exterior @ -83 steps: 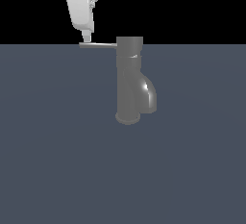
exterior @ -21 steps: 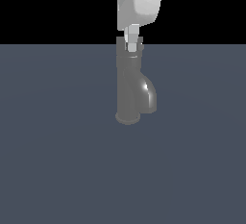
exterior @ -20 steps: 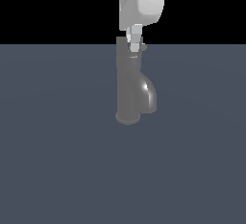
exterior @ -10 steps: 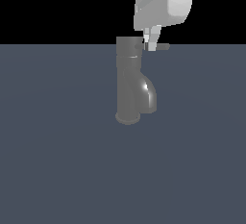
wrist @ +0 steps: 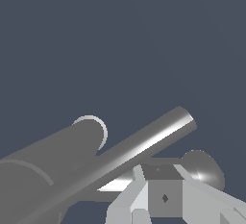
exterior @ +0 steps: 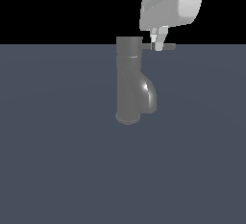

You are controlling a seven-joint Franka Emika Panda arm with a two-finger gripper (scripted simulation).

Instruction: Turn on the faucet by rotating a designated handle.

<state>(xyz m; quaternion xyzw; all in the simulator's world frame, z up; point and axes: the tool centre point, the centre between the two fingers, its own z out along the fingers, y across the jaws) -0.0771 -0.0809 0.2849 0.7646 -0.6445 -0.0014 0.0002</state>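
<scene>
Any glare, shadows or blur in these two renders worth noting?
Exterior view: sharp, with a bright highlight on the faucet spout; no cast shadows show on the flat grey ground, and the background is pure black. Wrist view: a strong white streak runs along the handle, and the gripper is cropped at the frame edge; no blur.

Simulated scene — lone faucet (exterior: 129,81), flat grey floor (exterior: 57,170).
</scene>
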